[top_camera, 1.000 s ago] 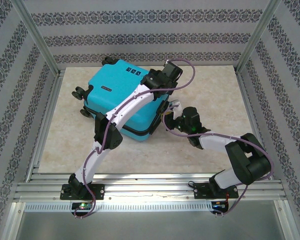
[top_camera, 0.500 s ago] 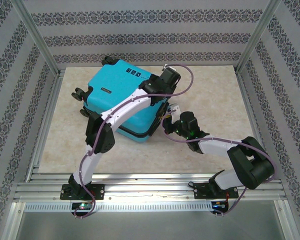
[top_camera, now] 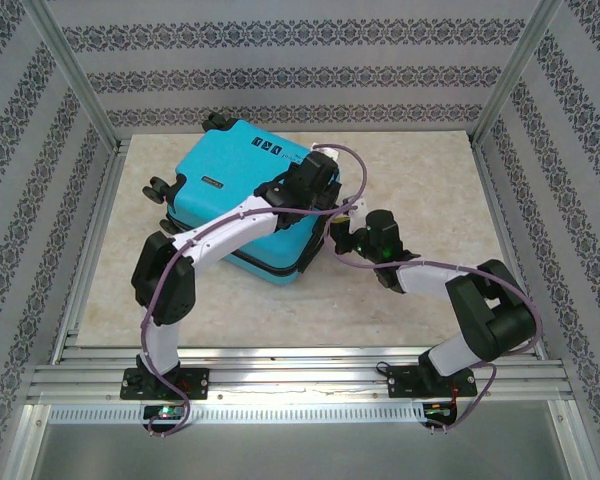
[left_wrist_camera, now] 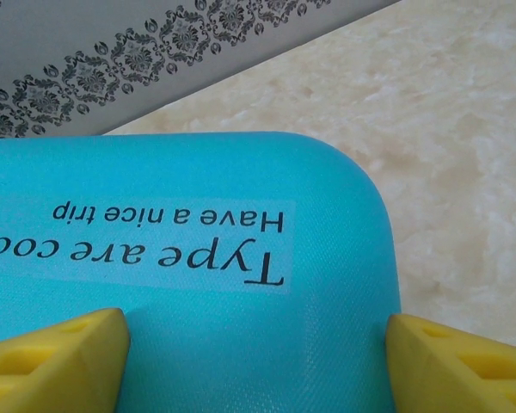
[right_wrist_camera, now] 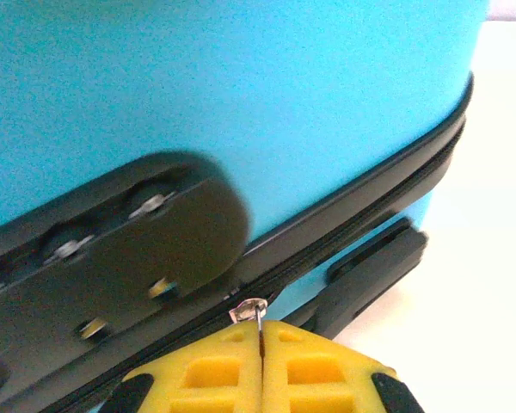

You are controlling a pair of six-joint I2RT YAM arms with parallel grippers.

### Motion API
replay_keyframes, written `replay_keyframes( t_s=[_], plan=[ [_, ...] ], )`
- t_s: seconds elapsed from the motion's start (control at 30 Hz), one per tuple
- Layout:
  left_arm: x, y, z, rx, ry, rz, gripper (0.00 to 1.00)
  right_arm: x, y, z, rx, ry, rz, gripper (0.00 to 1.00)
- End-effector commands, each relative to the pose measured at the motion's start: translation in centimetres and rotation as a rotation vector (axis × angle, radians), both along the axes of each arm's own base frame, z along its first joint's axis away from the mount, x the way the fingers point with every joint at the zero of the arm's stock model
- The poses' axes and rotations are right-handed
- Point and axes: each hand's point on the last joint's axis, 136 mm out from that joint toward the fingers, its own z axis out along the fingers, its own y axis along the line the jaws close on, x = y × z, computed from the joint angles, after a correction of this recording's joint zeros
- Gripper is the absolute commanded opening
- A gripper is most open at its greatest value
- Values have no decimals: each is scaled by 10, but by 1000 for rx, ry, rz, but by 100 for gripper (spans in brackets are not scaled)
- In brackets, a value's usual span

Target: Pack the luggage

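The luggage point(top_camera: 230, 190) is a turquoise hard-shell suitcase lying flat and closed at the back left of the table. My left gripper point(top_camera: 318, 172) hovers over its far right corner. In the left wrist view its yellow fingers point(left_wrist_camera: 52, 361) stand wide apart, open, with the printed shell point(left_wrist_camera: 241, 172) between and under them. My right gripper point(top_camera: 342, 228) is at the suitcase's right side. Seen from the right wrist, this gripper point(right_wrist_camera: 262, 340) is shut on the small metal zipper pull point(right_wrist_camera: 251, 310), on the black zipper band below the shell point(right_wrist_camera: 241, 86).
A black side handle point(right_wrist_camera: 112, 241) and a black foot point(right_wrist_camera: 374, 262) stick out of the suitcase beside the zipper. Black wheels point(top_camera: 162, 188) face left. The beige tabletop point(top_camera: 420, 190) is ringed by patterned walls and a metal frame.
My left arm has pulled in, its elbow swinging left, and its gripper has slid toward the front over the suitcase top with the fingers narrowing a little. The right gripper stays shut at the zipper.
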Motion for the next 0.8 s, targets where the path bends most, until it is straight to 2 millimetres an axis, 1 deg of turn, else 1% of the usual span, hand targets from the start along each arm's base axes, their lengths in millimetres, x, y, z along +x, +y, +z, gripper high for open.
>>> replay_keyframes(
  t_s=[0.0,0.13,0.2,0.27,0.4,0.47,0.57,0.67,0.77],
  plan=[
    [-47,52,-102,247,312,25,75,49,-45,37,-16,-140,-202,0],
    [-61,54,-115,211,337,8,72,67,-56,35,7,-123,-226,0],
    [-72,57,-122,186,349,-5,72,68,-54,35,24,-119,-214,0],
    [-83,63,-128,163,364,-7,70,64,-49,37,46,-113,-189,0],
    [-110,67,-136,136,379,-42,68,43,-36,35,57,-105,-142,0],
    [-124,69,-138,133,385,-64,67,28,-27,34,56,-98,-118,0],
    [-148,81,-143,121,406,-73,66,2,-17,31,43,-85,-92,0],
    [-170,104,-144,102,418,-30,66,-26,-6,29,50,-70,-67,0],
    [-187,137,-146,125,414,64,67,-51,2,28,73,-50,-55,0]
  ],
)
